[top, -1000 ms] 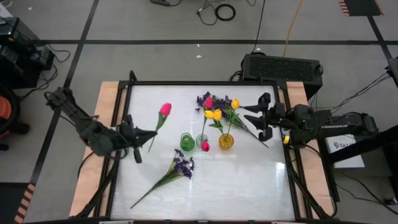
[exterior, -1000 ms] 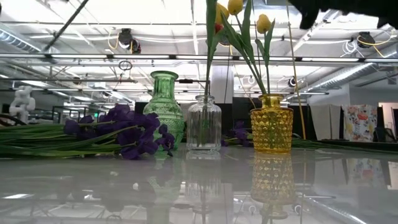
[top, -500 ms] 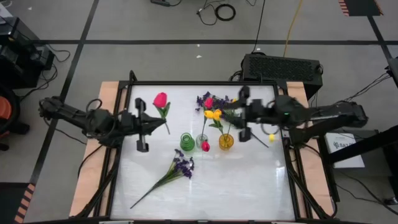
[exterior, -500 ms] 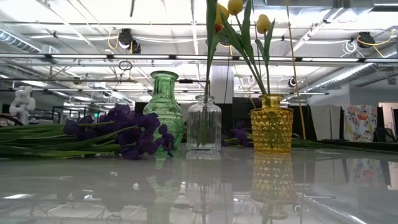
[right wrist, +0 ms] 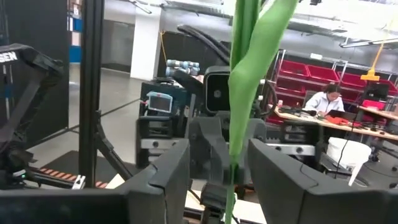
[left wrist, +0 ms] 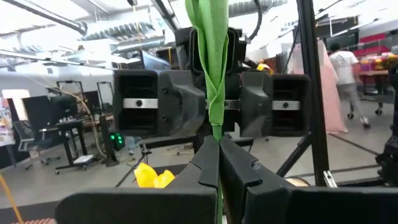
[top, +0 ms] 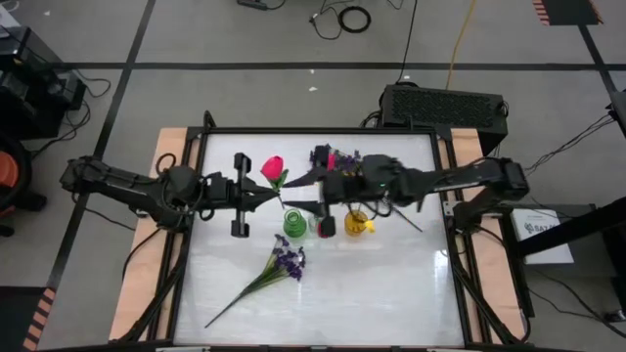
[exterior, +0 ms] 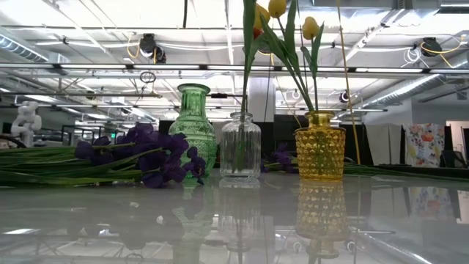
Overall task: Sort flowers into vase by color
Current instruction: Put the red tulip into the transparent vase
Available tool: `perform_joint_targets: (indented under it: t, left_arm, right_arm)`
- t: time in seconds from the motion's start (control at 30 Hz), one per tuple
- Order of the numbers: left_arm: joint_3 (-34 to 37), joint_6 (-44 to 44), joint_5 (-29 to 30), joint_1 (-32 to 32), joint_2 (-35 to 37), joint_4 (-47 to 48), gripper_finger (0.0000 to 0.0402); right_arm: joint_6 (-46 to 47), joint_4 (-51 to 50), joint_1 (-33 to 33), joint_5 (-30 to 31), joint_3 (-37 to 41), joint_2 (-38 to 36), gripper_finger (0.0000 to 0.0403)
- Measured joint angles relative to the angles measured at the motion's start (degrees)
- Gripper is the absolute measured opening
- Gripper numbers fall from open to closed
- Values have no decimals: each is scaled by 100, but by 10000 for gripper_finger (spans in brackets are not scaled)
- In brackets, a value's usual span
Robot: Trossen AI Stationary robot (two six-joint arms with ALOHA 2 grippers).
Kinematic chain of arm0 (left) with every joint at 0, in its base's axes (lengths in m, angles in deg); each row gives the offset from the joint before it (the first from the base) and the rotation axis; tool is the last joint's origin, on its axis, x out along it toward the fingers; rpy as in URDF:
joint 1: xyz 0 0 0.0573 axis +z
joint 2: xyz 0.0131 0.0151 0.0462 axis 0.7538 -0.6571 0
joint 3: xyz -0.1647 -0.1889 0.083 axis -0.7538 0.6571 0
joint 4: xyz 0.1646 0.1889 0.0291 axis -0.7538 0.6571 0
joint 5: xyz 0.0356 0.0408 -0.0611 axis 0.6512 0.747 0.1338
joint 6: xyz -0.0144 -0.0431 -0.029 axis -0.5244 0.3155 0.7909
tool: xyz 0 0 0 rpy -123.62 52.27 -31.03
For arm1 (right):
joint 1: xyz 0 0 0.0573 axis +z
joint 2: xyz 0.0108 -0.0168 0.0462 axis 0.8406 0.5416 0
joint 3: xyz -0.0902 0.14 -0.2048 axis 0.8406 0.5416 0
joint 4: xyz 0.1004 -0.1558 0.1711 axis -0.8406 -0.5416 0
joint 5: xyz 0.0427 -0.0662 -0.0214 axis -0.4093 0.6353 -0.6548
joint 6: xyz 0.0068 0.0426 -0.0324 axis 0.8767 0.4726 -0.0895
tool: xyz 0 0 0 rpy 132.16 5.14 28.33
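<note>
While both grippers meet above the row of vases, the left gripper (top: 256,193) is clenched on the green stem of a pink-red tulip (top: 273,168), its bloom held over the tabletop's middle toward the far edge. The right gripper (top: 301,194) faces it with fingers spread either side of the same stem, not pinching.

Three vases stand mid-tabletop: a green glass vase (exterior: 193,126), a clear ribbed glass vase (exterior: 240,144) and a yellow hobnail glass vase (exterior: 320,144). Three yellow tulips (exterior: 277,8) rise from the yellow vase; a pink-red tulip stands in the clear vase. One purple sprig (top: 285,260) lies toward the near-left corner; other flowers (top: 327,156) lie near the far edge, count unclear.

The white tabletop (top: 391,293) is open along the near and right edges. Low view shows the yellow tulip heads but neither gripper.
</note>
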Motion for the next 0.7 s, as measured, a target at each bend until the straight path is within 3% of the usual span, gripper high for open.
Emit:
perform_joint_targets:
  t: [0.43,0.57,0.7]
  left_arm:
    - [2,-131,-215,12,-46,144,1]
    - [2,-138,-212,12,-46,169,6]
    - [2,-113,-210,12,-46,167,23]
  right_arm:
    - [-14,145,-2,2,-238,376,151]
    - [22,190,-2,2,-238,376,119]
    - [20,192,-7,2,-238,376,56]
